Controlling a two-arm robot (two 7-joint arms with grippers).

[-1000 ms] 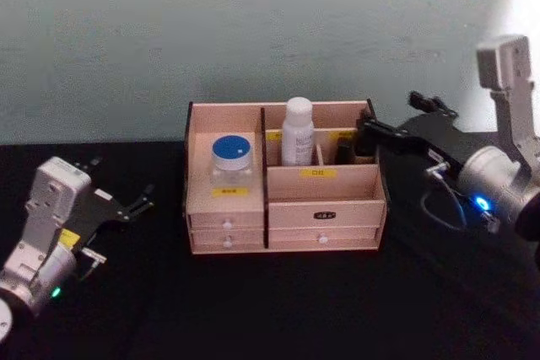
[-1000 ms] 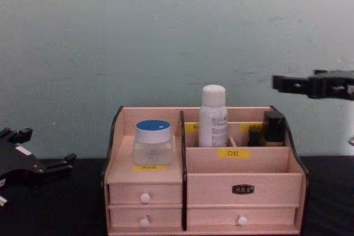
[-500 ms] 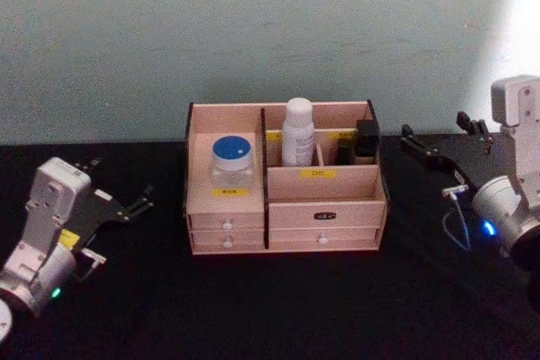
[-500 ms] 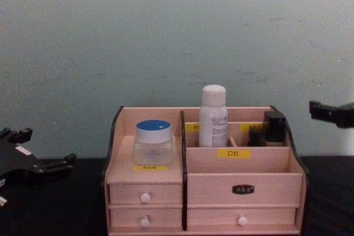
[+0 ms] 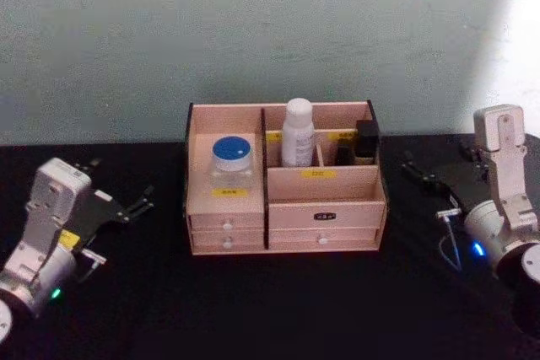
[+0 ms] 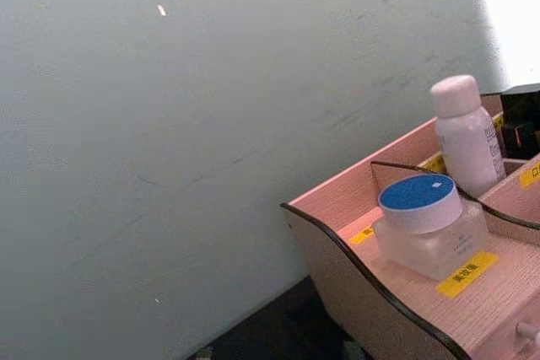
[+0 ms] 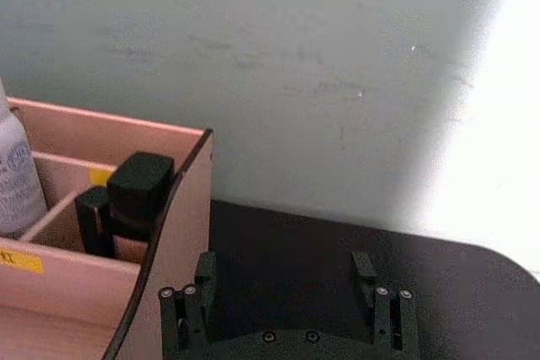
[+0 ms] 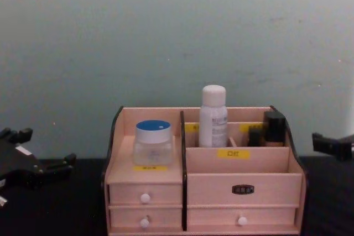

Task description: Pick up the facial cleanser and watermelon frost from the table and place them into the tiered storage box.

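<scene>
Both items are in the tiered storage box (image 5: 285,217) at table (image 5: 278,309) centre: watermelon frost (image 5: 232,158) on its 9 o'clock shelf, facial cleanser (image 5: 297,133) upright in the back compartment just beside it, toward 12 o'clock. Left pincer (image 5: 118,200) sits at 9 o'clock of the box, spread, holding nothing. Right pincer (image 7: 287,288) at 3 o'clock, also spread and empty, well apart from the box.

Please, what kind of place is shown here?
Probably a robot test bench staged as a dressing table: a black table against a bare wall, a tiered storage box holding the facial cleanser and watermelon frost.
</scene>
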